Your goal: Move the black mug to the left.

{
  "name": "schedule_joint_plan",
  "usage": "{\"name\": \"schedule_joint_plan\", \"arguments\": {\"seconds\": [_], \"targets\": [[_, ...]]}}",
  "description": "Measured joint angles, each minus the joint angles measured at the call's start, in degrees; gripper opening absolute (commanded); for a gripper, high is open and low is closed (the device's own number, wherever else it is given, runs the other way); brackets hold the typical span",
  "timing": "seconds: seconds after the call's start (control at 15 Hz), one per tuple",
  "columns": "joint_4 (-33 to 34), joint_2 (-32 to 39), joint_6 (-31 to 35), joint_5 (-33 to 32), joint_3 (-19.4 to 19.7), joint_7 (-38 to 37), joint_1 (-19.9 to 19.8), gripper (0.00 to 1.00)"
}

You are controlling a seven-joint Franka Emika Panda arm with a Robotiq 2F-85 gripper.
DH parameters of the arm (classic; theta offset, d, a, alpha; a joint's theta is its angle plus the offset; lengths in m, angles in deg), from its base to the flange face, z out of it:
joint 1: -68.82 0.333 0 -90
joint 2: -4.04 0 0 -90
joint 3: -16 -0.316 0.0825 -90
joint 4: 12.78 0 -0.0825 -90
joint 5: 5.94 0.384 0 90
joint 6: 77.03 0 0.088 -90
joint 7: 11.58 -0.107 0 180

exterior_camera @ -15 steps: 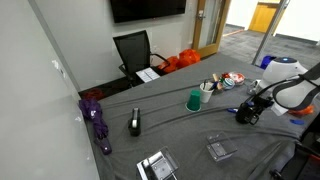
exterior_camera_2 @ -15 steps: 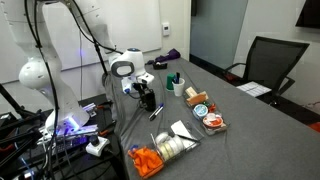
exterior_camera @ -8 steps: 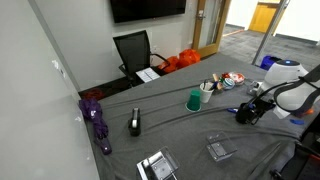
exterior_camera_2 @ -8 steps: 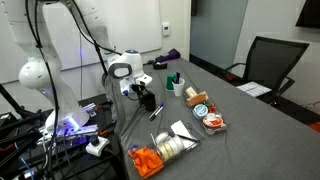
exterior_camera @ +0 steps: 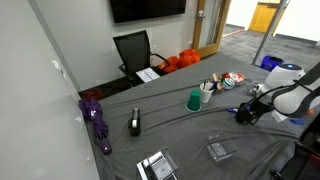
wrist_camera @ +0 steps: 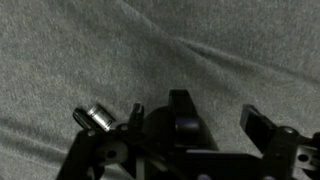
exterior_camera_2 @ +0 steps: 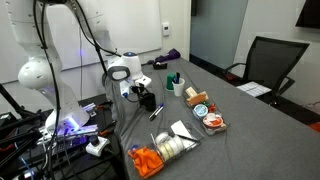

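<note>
The black mug (exterior_camera: 243, 116) stands on the grey cloth near the table's edge, and it also shows in an exterior view (exterior_camera_2: 151, 100). My gripper (exterior_camera: 250, 106) hangs right over it, at or just above its rim (exterior_camera_2: 146, 93). In the wrist view my gripper (wrist_camera: 222, 116) is open, with bare cloth showing between the two dark fingers. A dark rounded shape by one finger may be the mug (wrist_camera: 160, 125), but it is too dark to tell whether a finger touches it.
A teal-green cup (exterior_camera: 193, 100) and a flat black device (exterior_camera: 135, 123) lie further along the table. Snack containers (exterior_camera_2: 210, 118), a bag of orange items (exterior_camera_2: 148, 160) and a marker (exterior_camera_2: 157, 111) sit close by. A silver and black marker (wrist_camera: 95, 120) lies beside my gripper.
The arm's white wrist has shifted very slightly. The mug and the gripper look unchanged.
</note>
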Motion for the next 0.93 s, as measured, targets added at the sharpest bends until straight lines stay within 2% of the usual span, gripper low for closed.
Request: {"name": "schedule_joint_plan", "arguments": {"seconds": [0.07, 0.73, 0.8, 0.93], "targets": [[-0.01, 0.18, 0.29, 0.00, 0.02, 0.00, -0.18, 0.74], [-0.05, 2.89, 2.46, -0.04, -0.38, 0.04, -1.69, 0.03], [-0.07, 2.91, 2.59, -0.05, -0.55, 0.08, -1.94, 0.01], [-0.11, 3.00, 2.94, -0.06, -0.92, 0.24, -2.41, 0.05]]}}
